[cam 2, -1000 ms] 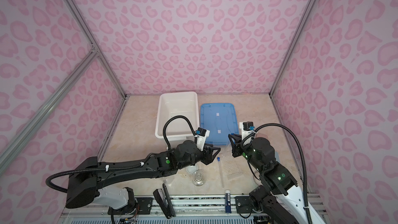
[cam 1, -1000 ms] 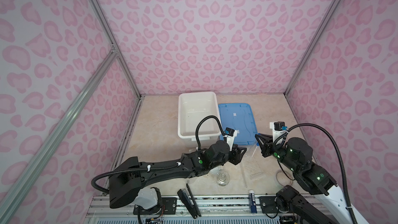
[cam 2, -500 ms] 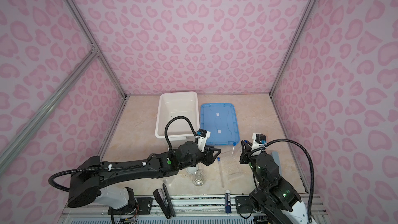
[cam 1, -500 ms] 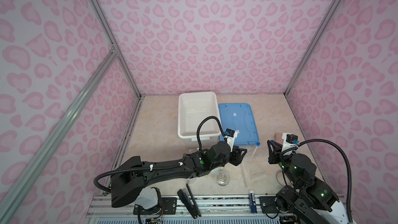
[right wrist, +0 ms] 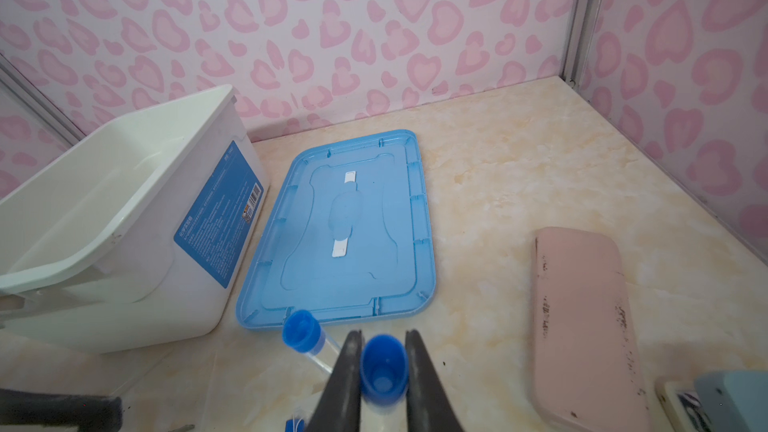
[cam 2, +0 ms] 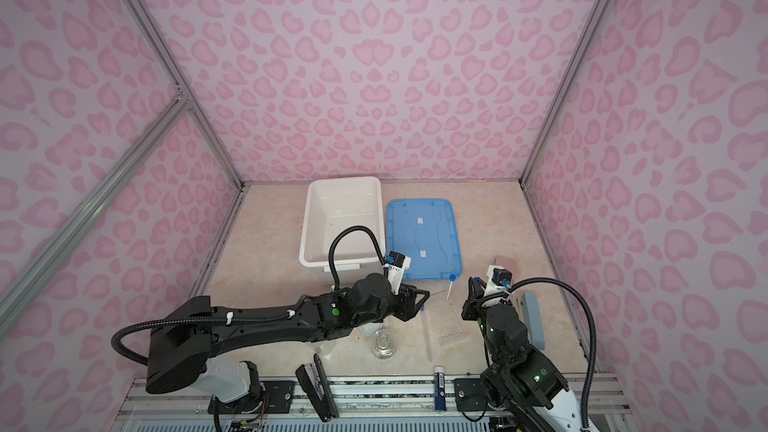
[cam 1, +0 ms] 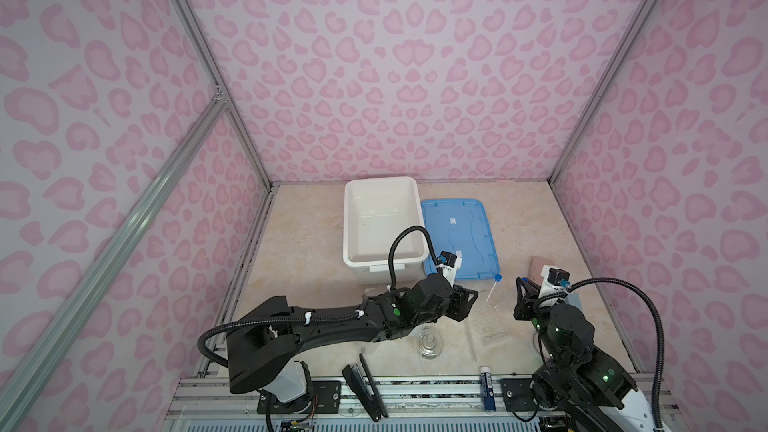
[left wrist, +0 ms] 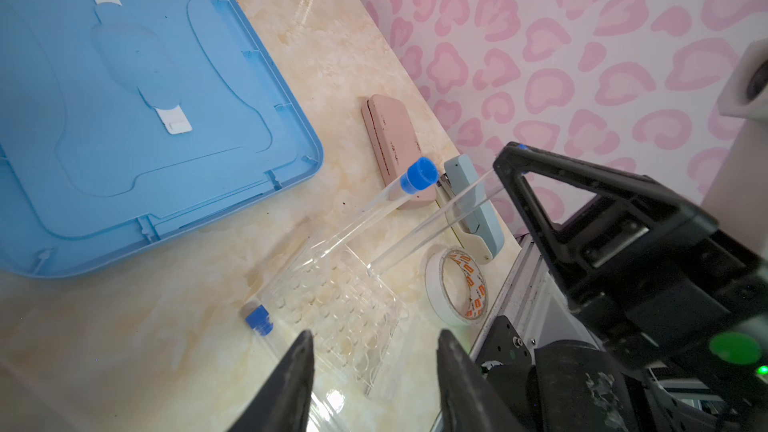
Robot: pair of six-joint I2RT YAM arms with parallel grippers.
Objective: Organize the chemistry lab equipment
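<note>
flanking the clear rack [left wrist: 345, 317]: blue lid [left wrist: 124, 97], tape roll [left wrist: 432, 284]. right gripper [right wrist: 382, 344] pinches a blue-capped tube [right wrist: 382, 371]; left gripper [left wrist: 376, 338] half-open, empty.

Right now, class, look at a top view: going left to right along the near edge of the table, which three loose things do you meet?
black stapler → clear glass jar → blue-and-white stick

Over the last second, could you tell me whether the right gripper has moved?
Yes. The right gripper, shut on a blue-capped tube, has drawn away from the blue lid, to the right and nearer the front.
</note>
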